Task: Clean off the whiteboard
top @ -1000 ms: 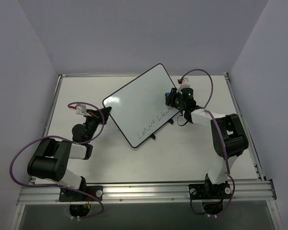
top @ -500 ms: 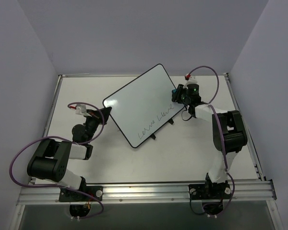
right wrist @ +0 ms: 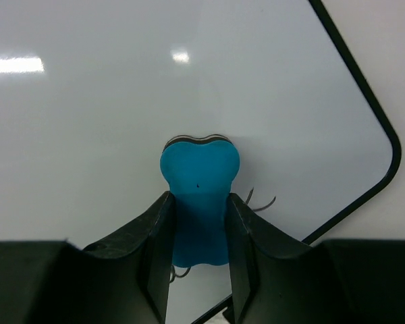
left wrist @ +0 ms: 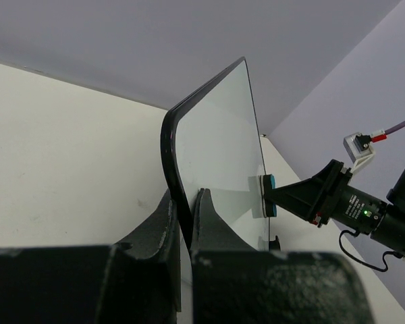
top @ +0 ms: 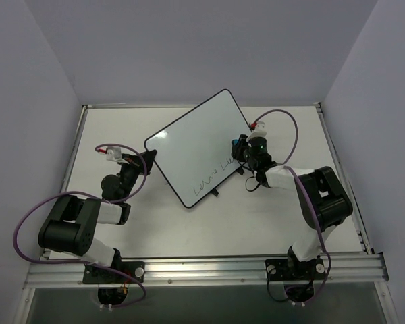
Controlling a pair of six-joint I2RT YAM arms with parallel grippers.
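One whiteboard (top: 189, 142) is resting toward the far edge of the single table (top: 189, 229). One blue eraser (right wrist: 199, 202) is touching it. Two arms are reaching in from the near edge, the left arm (top: 88, 223) and the right arm (top: 317, 196). Each is showing two fingers, the left fingers (left wrist: 158, 236) and the right fingers (right wrist: 152, 236). Two purple cables (top: 16, 233) are looping beside the arms. Two black clips (top: 216, 194) are showing along the board's lower edge.

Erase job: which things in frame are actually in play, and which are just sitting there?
In play:
- whiteboard
- marker scribbles on it
- blue eraser, pressed to the board
- left gripper, jaws shut on the board's edge
- right gripper, jaws shut on the eraser

Just there:
- table
- metal rail at the near edge
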